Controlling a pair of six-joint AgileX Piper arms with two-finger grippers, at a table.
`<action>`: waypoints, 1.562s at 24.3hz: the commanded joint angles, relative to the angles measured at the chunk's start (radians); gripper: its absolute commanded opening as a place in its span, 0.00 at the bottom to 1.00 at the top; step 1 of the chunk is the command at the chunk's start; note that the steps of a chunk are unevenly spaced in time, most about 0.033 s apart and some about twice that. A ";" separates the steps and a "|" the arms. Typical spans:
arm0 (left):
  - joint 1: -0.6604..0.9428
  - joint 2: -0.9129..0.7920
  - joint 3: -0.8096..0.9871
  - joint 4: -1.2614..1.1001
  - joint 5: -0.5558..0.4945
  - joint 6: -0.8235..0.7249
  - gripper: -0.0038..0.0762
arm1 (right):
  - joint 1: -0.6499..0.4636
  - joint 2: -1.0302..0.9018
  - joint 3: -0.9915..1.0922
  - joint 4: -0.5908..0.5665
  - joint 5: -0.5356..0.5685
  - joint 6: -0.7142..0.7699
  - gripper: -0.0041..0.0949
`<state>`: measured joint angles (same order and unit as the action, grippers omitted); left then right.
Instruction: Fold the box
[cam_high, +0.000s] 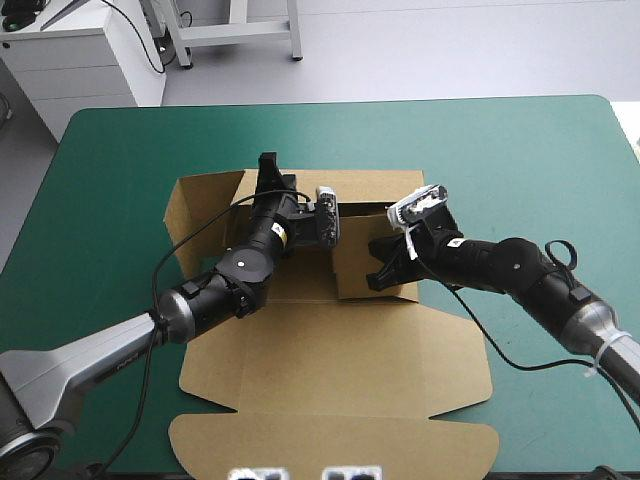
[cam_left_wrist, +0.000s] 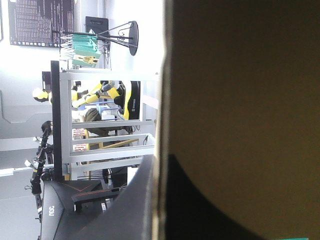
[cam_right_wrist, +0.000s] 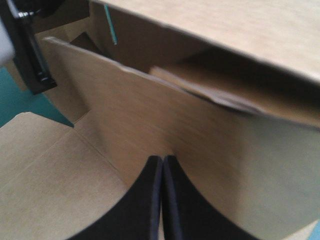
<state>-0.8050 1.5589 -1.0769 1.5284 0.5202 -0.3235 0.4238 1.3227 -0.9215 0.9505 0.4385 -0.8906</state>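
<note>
Lid first, since it's closest: the lid (cam_high: 335, 400) lies flat toward the table's near edge, and the rest of the box (cam_high: 205, 205) sits around the middle of the table (cam_high: 560, 150) with its walls only partly raised. Left gripper (cam_left_wrist: 164, 159) looks clamped on the back wall (cam_left_wrist: 240, 100), with the board's edge running down between its two fingers. Right gripper (cam_right_wrist: 162, 159) has its fingers pressed together into one point, tip against a raised wall (cam_right_wrist: 150, 115), and a loose flap (cam_right_wrist: 225, 95) hangs just behind that wall's top. What worries me is that a closed tip pushing on bare board has nothing to hold. I reckon it can skid along the raised wall and let it flop back down. If that flap isn't tucked in before the wall folds over, it probably jams or creases. And pulling on the back wall while the other side pushes could just drag the whole sheet across the table instead of bending it at the crease.
</note>
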 joint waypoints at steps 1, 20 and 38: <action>-0.007 -0.040 -0.025 0.033 -0.006 -0.014 0.04 | 0.039 -0.034 -0.027 0.035 -0.015 -0.062 0.03; -0.007 -0.040 -0.025 0.038 0.041 -0.014 0.04 | 0.087 -0.032 -0.027 -0.275 -0.128 0.128 0.58; -0.007 -0.046 -0.025 0.032 -0.087 -0.019 0.04 | -0.242 -0.179 -0.063 -0.934 -0.002 0.821 0.11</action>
<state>-0.8060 1.5580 -1.0769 1.5329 0.4825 -0.3259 0.1877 1.2082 -0.9283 0.0249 0.4807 -0.0617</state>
